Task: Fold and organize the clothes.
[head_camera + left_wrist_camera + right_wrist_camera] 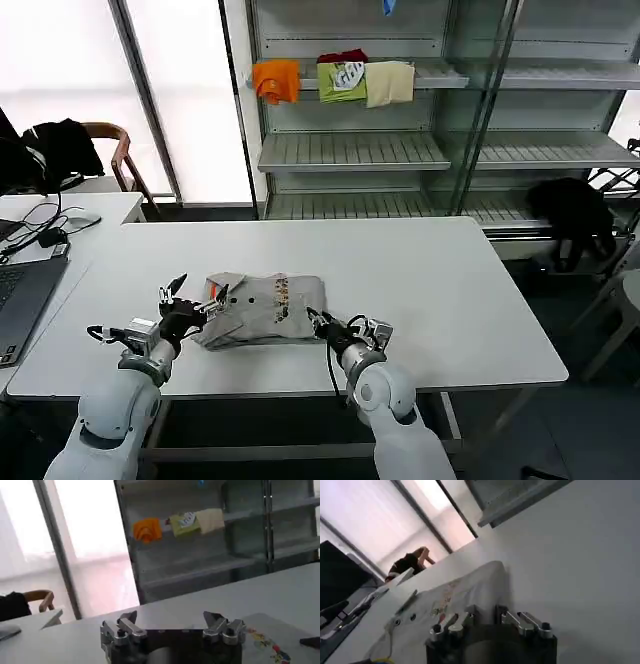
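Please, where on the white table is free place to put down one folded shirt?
Free: the table right of the grey shirt, and the strip behind it. Crowded: near edge, where left pincer and right pincer flank the shirt.

Shirt (262, 310): on the worktop (440, 290), near its front edge, between my pincers. Left pincer (196, 301): at its left end. Right pincer (313, 322): at its right front corner. Laptop (22, 290): far left. Shelves (350, 150): behind the worktop.

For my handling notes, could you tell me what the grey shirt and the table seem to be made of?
The grey shirt looks like soft matte cotton-type fabric: it creases and slumps. The table looks like smooth white laminate or coated board, faintly glossy; its core cannot be told.
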### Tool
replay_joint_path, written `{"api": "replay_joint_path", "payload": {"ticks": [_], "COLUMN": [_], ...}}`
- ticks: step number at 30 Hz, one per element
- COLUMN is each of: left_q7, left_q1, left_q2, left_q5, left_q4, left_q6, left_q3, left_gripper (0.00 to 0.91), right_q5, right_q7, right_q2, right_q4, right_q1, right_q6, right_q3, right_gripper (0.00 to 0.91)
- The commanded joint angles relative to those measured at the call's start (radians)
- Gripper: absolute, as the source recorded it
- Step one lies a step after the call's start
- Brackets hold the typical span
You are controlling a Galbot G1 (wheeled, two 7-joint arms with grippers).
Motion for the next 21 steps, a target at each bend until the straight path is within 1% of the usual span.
{"api": "replay_joint_path", "payload": {"ticks": [1,5,8,10,12,13,15,17,18,21], "left_q7": [0.01,0.012,0.012,0.013,0.013,0.013,0.014,0.016,0.016,0.012], "left_q1": [0.023,0.045,0.062,0.071,0.081,0.083,0.092,0.1,0.104,0.106], "left_q2": [0.005,0.001,-0.001,-0.002,-0.002,-0.002,-0.003,-0.004,-0.006,-0.015], "left_q5": [0.002,0.001,0.0,-0.002,-0.005,-0.006,-0.008,-0.008,-0.009,-0.009], "left_q4": [-0.002,-0.004,-0.003,-0.004,-0.005,-0.006,-0.008,-0.008,-0.008,-0.005], "left_q6": [-0.01,-0.027,-0.038,-0.044,-0.048,-0.05,-0.055,-0.06,-0.063,-0.07], "left_q3": [-0.041,-0.057,-0.069,-0.076,-0.083,-0.086,-0.092,-0.094,-0.095,-0.084], "left_gripper": [0.907,0.907,0.907,0.907,0.907,0.907,0.907,0.907,0.907,0.907], "right_q5": [0.008,0.008,0.017,0.031,0.065,0.069,0.103,0.119,0.122,0.114], "right_q7": [0.035,0.051,0.06,0.064,0.074,0.074,0.071,0.068,0.061,0.042], "right_q2": [0.025,0.021,0.005,-0.018,-0.065,-0.072,-0.126,-0.154,-0.17,-0.186], "right_q4": [0.007,0.029,0.062,0.091,0.133,0.136,0.184,0.21,0.221,0.225], "right_q1": [0.012,0.013,0.009,-0.004,-0.027,-0.032,-0.08,-0.108,-0.128,-0.15], "right_q6": [0.004,-0.002,-0.025,-0.026,-0.026,-0.026,-0.026,-0.026,-0.026,-0.027], "right_q3": [-0.004,0.012,0.045,0.061,0.077,0.08,0.108,0.133,0.162,0.204], "right_gripper": [0.0,0.0,0.0,0.0,0.0,0.0,0.0,0.0,0.0,0.0]}}
